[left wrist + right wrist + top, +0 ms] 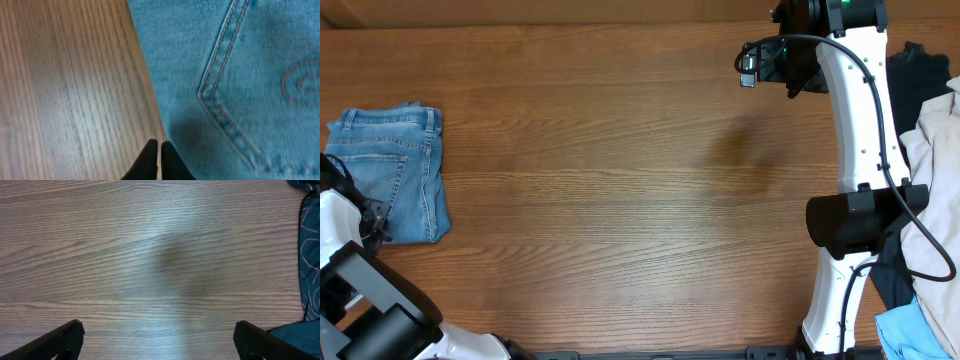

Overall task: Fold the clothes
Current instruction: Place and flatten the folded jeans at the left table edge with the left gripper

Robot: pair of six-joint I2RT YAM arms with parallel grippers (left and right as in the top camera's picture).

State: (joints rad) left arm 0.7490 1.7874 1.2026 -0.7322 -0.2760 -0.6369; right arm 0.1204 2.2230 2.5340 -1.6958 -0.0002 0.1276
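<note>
The jeans (392,170), at nine o'clock, are soft matt denim with raised stitching. The table (620,200) is grained wood with a faint sheen. The right arm (850,100) has a smooth white plastic shell.

Our left arm (335,225) comes in at the near left corner of the overhead view, white links and black joints folded close together. Our left gripper (159,159) has its two black tips pressed together, with only a thin seam between them. Our right arm (855,120) stretches long up the right side, from its base to a dark wrist at the far end. Our right gripper (159,332) is spread wide, its fingers (60,342) showing at the two lower corners of the wrist view
</note>
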